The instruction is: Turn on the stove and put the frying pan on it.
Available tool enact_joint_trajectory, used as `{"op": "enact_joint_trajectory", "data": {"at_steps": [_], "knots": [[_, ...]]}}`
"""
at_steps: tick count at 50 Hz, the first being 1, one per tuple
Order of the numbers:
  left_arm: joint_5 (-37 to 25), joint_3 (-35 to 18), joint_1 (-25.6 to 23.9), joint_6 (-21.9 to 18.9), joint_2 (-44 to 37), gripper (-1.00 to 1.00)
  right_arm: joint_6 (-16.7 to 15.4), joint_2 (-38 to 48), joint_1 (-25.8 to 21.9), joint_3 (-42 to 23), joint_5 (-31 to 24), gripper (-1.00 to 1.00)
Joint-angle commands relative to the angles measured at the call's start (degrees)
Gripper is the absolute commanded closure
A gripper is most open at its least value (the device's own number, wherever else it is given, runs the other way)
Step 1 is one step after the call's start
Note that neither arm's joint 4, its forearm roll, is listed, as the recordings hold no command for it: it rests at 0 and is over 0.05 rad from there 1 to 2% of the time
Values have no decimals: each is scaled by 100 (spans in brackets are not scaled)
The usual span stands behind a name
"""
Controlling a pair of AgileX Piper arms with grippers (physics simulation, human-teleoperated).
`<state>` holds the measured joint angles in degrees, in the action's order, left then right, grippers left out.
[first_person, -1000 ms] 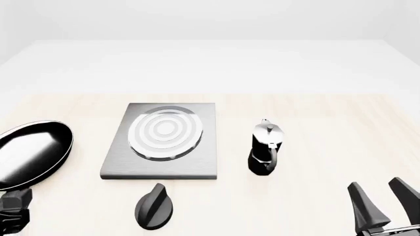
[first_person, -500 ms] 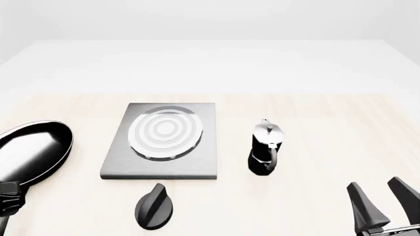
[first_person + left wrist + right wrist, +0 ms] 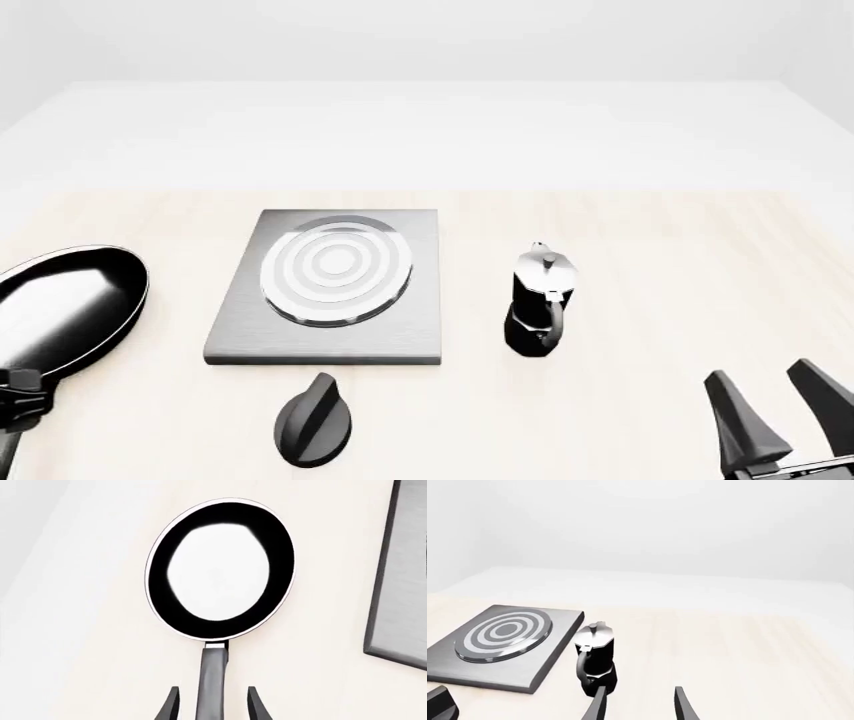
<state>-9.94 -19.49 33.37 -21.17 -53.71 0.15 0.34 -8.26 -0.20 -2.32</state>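
- frying pan (image 3: 60, 312): round, shallow, glossy black with a thin pale rim, flat on the pale wood-grain surface (image 3: 641, 250) at its left edge, near the front. Long dark handle (image 3: 212, 680) points back toward the arm.
- left hand (image 3: 212, 705): two tapered black fingers straddle the handle, one each side, with a narrow gap on both sides. Open, not clamped.
- stove (image 3: 327, 290): flat square slab of brushed grey metal with concentric silver burner rings, left of centre, just right of the pan and apart from it.
- knob (image 3: 314, 420): separate black oval with a raised ridge, close to the front edge, in front of the slab.
- moka pot (image 3: 541, 300): faceted black base, silver top, upright right of the slab.
- right hand (image 3: 781, 410): matte black fingers spread wide, empty, at the front right corner.
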Motion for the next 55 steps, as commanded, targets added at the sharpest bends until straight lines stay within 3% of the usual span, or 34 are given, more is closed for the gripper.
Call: {"op": "enact_joint_trajectory", "data": {"at_steps": [1, 27, 55], "knots": [[604, 124, 85, -160, -612, -100, -4, -1, 17, 6, -15, -100], [2127, 301, 208, -385, -2268, -100, -3, -3, 87, 15, -39, -100], [3097, 211, 410, -564, -3584, -100, -24, 28, 112, 18, -43, -100]]}}
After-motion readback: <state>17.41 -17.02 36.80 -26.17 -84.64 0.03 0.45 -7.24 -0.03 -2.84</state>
